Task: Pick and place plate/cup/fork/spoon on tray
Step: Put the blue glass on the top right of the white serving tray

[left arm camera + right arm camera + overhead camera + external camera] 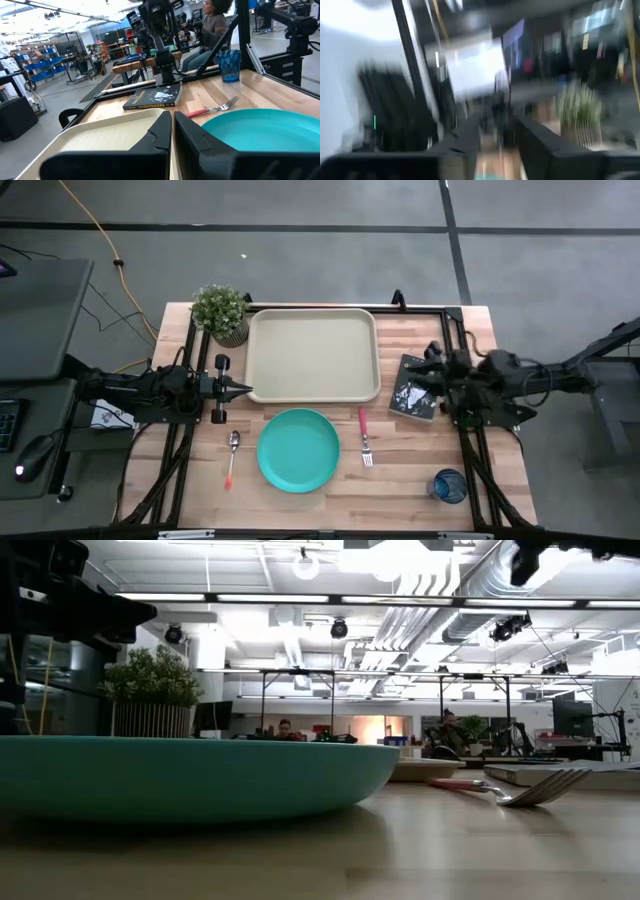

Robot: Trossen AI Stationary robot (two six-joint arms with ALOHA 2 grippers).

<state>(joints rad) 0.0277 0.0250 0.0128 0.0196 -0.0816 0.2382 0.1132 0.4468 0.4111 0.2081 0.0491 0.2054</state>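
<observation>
Left gripper waits pinched shut, empty, at the tray edge; right gripper, fingers parted and empty, hovers over the book. Nothing loaded yet: plate, fork, spoon and cup all sit on the table. Book cover reads "THE OUTSIDERS".
</observation>
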